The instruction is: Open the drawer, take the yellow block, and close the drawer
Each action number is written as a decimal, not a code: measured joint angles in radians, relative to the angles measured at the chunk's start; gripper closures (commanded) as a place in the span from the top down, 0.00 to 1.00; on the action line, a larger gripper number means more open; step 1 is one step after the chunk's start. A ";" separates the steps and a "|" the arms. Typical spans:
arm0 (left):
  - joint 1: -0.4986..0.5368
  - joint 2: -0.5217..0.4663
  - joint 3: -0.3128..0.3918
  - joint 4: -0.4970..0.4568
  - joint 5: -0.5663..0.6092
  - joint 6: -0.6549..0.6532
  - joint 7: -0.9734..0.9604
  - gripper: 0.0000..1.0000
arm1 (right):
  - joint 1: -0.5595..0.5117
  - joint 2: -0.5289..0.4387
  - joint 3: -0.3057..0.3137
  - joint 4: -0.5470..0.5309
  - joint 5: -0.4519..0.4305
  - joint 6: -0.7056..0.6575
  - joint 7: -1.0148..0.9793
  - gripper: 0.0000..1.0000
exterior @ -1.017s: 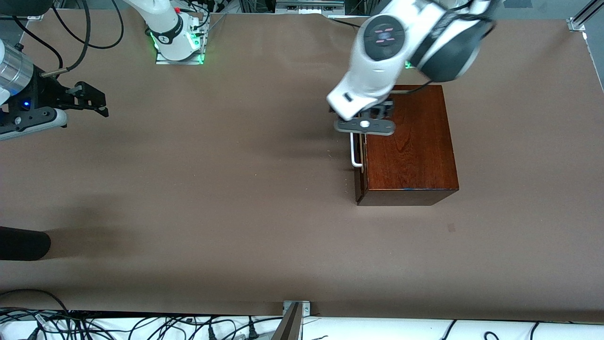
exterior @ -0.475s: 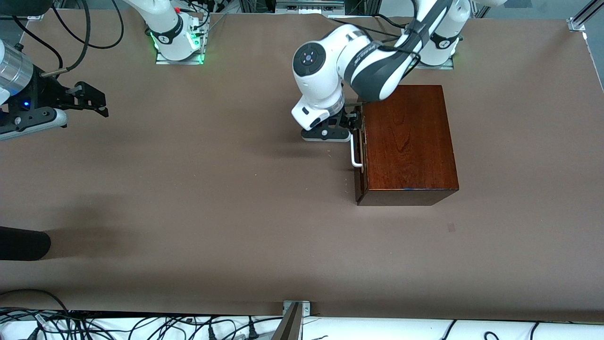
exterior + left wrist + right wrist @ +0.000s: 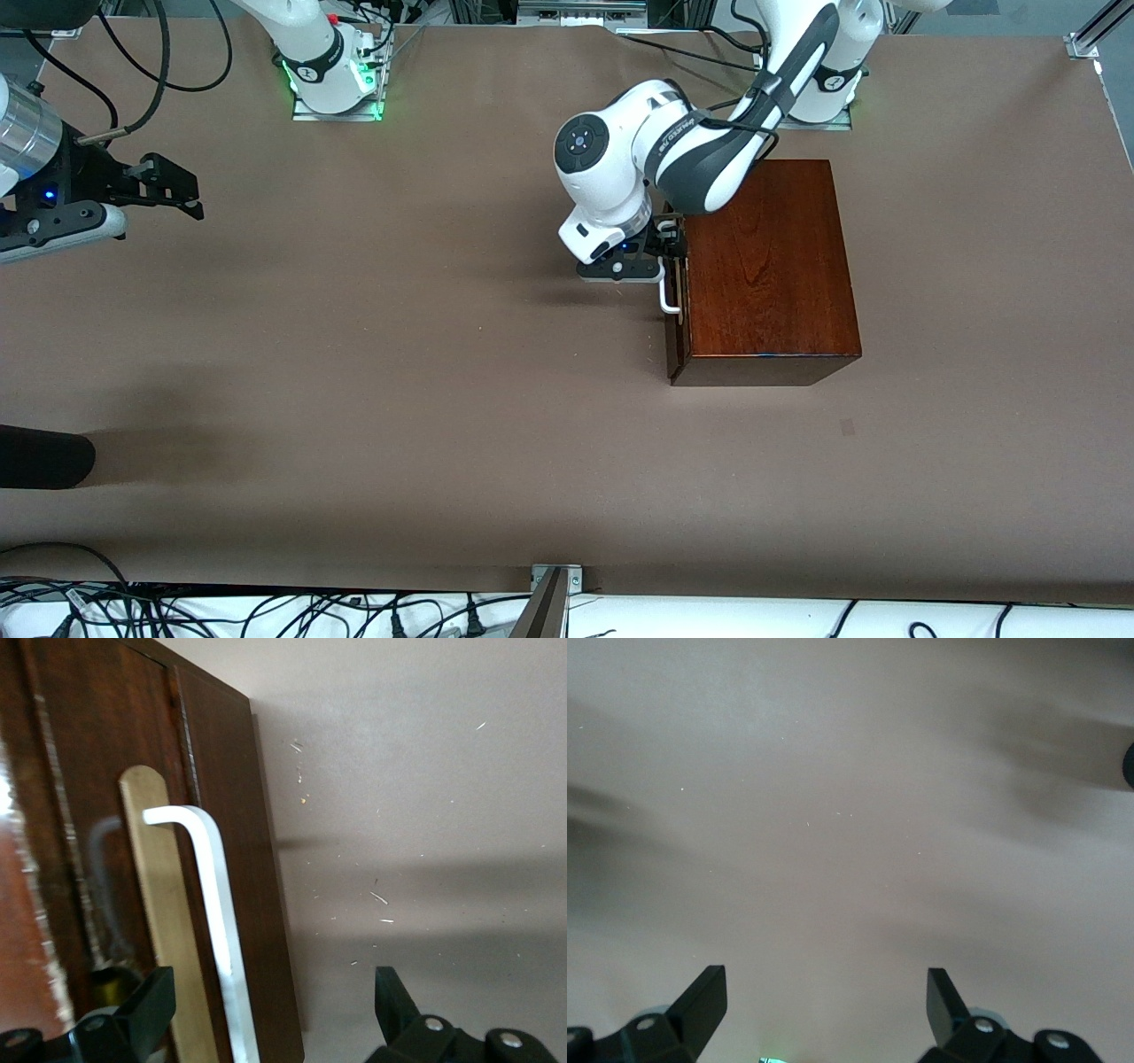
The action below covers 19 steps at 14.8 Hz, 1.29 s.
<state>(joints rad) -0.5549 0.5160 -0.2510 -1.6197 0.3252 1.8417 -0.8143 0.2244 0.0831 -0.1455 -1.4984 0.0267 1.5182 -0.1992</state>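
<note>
A wide brown table (image 3: 399, 372) fills the front view. Nearest the front camera, at the right arm's end of the table, a dark rounded object (image 3: 40, 456) pokes in from the view's edge and casts a soft shadow.

Farther from the camera, toward the left arm's end, sits a glossy reddish-brown wooden box (image 3: 766, 266). Its drawer (image 3: 675, 310) is shut, the dark wood front flush with the box and facing the right arm's end of the table. A white U-shaped bar handle (image 3: 666, 297) stands out from that front. The yellow block is not visible anywhere.

The left gripper (image 3: 660, 252) is low in front of the drawer, at the end of the handle farther from the camera. In the left wrist view its fingers (image 3: 142, 1014) are spread wide, with the white handle (image 3: 217, 930) passing between them and not yet pinched.

At about the same depth, above the right arm's end of the table, the right gripper (image 3: 173, 190) waits with its fingers (image 3: 700, 997) spread apart over bare tabletop, holding nothing.

Farthest from the camera stand the two arm bases (image 3: 332, 84).
</note>
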 measured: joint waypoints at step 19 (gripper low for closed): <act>-0.133 0.097 -0.011 0.112 -0.036 0.160 -0.148 1.00 | 0.000 0.001 0.000 0.000 0.000 0.000 0.000 1.00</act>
<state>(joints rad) -0.6879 0.6129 -0.2621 -1.5074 0.2887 2.0017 -0.9620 0.2242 0.0837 -0.1458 -1.4985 0.0267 1.5181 -0.1992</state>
